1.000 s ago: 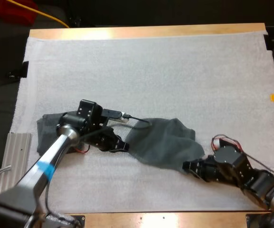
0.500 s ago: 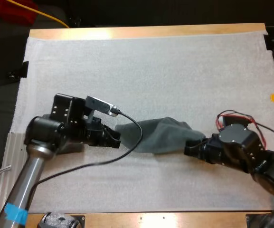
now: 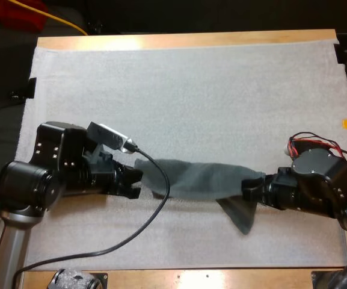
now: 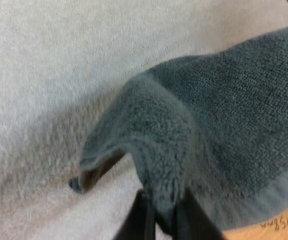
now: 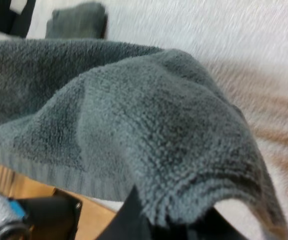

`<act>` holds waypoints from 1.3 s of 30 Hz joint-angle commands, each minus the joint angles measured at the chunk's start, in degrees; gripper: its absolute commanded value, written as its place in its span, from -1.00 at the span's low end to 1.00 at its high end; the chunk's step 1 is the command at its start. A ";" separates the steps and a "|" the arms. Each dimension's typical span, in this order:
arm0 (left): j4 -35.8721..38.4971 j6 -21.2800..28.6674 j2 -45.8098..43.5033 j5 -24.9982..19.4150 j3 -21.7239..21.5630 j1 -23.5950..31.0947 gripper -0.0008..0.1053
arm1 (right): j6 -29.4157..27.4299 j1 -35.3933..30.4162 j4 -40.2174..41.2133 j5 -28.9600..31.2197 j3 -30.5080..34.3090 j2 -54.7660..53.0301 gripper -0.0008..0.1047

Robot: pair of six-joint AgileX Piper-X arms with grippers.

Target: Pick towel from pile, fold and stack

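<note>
Holding one dark grey-green towel (image 3: 188,179) by both ends, strung out as a long band over the near half of the white mat (image 3: 191,84) on the wooden table (image 3: 185,41). From the high view: left gripper (image 3: 134,183) at the band's left end, right gripper (image 3: 249,189) at its right end, the two arms well apart, cloth running between them roughly parallel to the table's near edge. Just beside the right gripper, on the side toward that near edge, a loose pointed flap hanging from the band above the mat. The middle of the band hangs above the mat too.

Left wrist view: left gripper (image 4: 161,212) pinching a raised fold of the towel (image 4: 223,120), black fingers (image 4: 140,220) pressing the terry from both sides, cloth bunched into a hump directly over the fingertips and spreading wide away from there. Towel's hemmed border passing over a strip of the table's bare wood; pale mat (image 4: 54,55) beyond the hump, shadow under the lifted edge.

Right wrist view: right gripper (image 5: 166,222) clamped on cloth as well, towel (image 5: 148,110) draped thickly over the fingers (image 5: 129,214), its folded end lifted off the mat (image 5: 223,30). Farther off, past the stretched band, a second dark grey-green towel (image 5: 79,21) lying on the mat; folded or crumpled, cannot tell.
</note>
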 commanded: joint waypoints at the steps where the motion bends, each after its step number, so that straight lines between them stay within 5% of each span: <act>1: 1.62 -0.11 -0.67 -1.55 -0.29 -0.85 -0.98 | -0.85 0.47 0.43 -1.67 -0.75 -0.38 -0.97; 8: 9.13 -2.05 -3.54 -14.19 -0.29 -9.57 -0.98 | 3.02 7.17 2.88 -4.75 -0.93 -0.38 -0.97; 13: 10.11 -6.28 -5.05 -14.65 -0.29 -15.15 -0.98 | 6.16 12.81 7.53 -4.01 -0.93 -0.49 -0.97; 19: 10.46 -11.77 -5.05 -22.20 -0.08 -21.90 -0.98 | 8.95 16.41 9.93 -1.76 -0.90 -0.49 -0.97; 30: 7.88 -12.04 0.66 -30.92 5.43 -22.46 -0.98 | 8.98 15.34 3.71 4.94 8.23 1.94 -0.97; 39: -2.57 -8.38 9.68 -31.14 5.80 -19.41 -0.98 | 9.34 2.87 -6.99 3.12 11.23 7.06 -0.97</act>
